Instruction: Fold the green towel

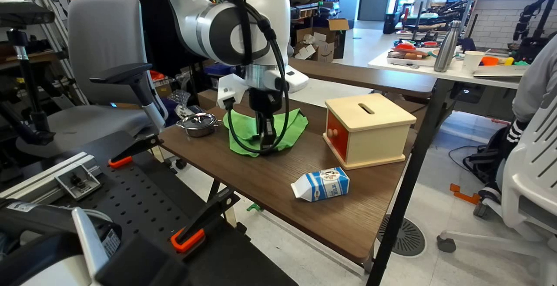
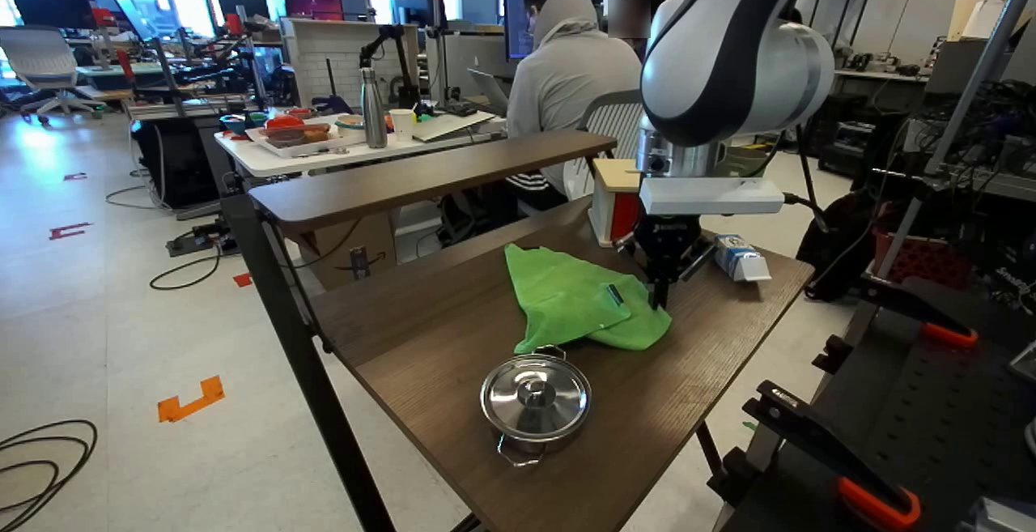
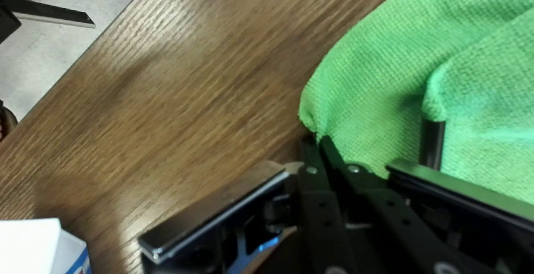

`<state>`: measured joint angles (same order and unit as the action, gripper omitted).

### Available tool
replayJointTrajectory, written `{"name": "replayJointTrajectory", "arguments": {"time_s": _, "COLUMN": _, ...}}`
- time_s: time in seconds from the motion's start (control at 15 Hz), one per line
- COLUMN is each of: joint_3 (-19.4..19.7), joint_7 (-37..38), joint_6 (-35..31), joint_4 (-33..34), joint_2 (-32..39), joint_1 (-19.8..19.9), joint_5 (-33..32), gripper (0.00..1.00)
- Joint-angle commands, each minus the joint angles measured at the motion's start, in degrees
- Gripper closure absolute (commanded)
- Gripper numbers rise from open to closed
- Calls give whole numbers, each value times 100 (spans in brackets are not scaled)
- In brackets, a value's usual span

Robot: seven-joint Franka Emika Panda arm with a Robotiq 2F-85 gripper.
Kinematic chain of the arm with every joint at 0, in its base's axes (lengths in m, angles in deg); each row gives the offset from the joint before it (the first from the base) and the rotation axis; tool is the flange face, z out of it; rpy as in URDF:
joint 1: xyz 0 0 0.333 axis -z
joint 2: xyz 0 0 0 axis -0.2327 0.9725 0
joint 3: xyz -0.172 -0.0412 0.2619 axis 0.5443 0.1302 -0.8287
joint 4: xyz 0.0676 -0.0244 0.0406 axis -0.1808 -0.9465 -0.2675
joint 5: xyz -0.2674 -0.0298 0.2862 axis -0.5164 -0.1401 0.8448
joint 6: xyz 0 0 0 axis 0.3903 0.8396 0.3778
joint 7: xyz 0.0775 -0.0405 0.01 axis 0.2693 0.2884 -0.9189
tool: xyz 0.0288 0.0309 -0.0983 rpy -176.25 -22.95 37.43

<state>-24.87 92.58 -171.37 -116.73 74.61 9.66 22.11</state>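
The green towel (image 1: pixel 296 126) lies rumpled on the brown table, partly folded over itself. It shows in both exterior views (image 2: pixel 566 293) and, cropped at the right, in the wrist view (image 3: pixel 371 65). My gripper (image 3: pixel 319 140) points down at the towel's edge on the milk carton side. Its fingertips are nearly together, with a bit of towel edge pinched between them. The gripper also shows over the towel in both exterior views (image 1: pixel 265 142) (image 2: pixel 659 302). A small dark rod (image 3: pixel 432 144) lies on the towel, its end under a fold. The towel's underside is hidden.
A wooden box (image 1: pixel 374 136) with a red front stands at the table's back. A blue-and-white milk carton (image 1: pixel 324 185) lies on its side. A lidded metal pot (image 2: pixel 536 394) stands close to the towel. A raised shelf (image 2: pixel 437 176) runs along the table (image 2: pixel 453 329).
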Motion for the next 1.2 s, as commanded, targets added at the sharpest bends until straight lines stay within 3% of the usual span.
{"name": "replayJointTrajectory", "arguments": {"time_s": 0.0, "joint_3": 193, "joint_7": 28, "joint_6": -148, "joint_4": -117, "joint_2": -134, "joint_1": -123, "joint_5": 142, "gripper": 99}}
{"name": "replayJointTrajectory", "arguments": {"time_s": 0.67, "joint_3": 351, "joint_7": 43, "joint_6": -119, "joint_4": -287, "joint_2": -752, "joint_1": -308, "joint_5": -2, "gripper": 99}}
{"name": "replayJointTrajectory", "arguments": {"time_s": 1.13, "joint_3": 333, "joint_7": 106, "joint_6": -51, "joint_4": -23, "joint_2": -816, "joint_1": -604, "joint_5": -131, "gripper": 99}}
